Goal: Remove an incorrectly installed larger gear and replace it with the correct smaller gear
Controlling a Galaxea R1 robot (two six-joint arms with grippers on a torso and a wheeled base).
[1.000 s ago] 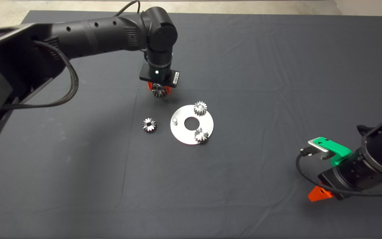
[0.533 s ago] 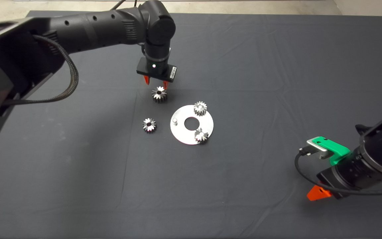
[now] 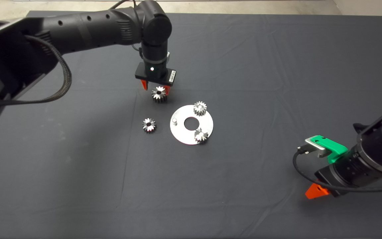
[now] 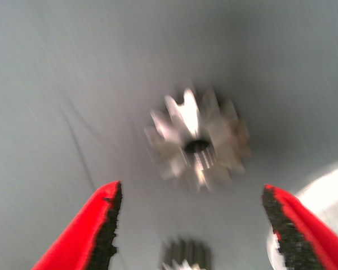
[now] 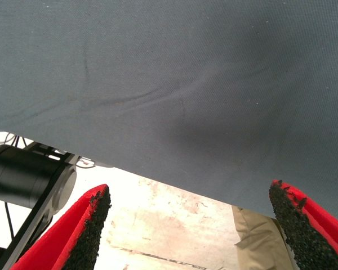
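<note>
Head view
Mat (image 3: 277, 66): dark grey cloth, lightly creased, covering the table.
Left gripper (image 3: 155, 87): hanging from the black left arm above the far middle of the mat, red fingers spread, gripping nothing.
Larger gear (image 3: 159, 94): grey steel, toothed, dark centre hole, lying flat on the mat between and just below the left fingertips, just off the disc's far-left edge.
Disc (image 3: 177, 132): flat round bright metal plate with a round centre hole, lying near mid-mat.
Peg (image 3: 175, 120): short bare metal pin standing on the disc's left side.
Mounted gears: one sitting at the disc's far edge (image 3: 200, 108), one at its near right edge (image 3: 201, 135).
Smaller gear (image 3: 149, 124): toothed steel, dark hole, lying on the mat just left of the disc.
Right gripper (image 3: 315, 192): waiting at the lower right edge, black body with a green camera bracket, one red fingertip showing.

Left wrist view
Larger gear (image 4: 198, 147): shiny teeth radiating round a dark bore, lying untouched on the cloth beyond the wide-apart, gritty black pads (image 4: 108, 225).

Right wrist view
Right gripper (image 5: 191, 233): fingers (image 5: 87, 225) standing wide apart, holding nothing, looking over the mat's edge (image 5: 174, 112) to pale floor.
</note>
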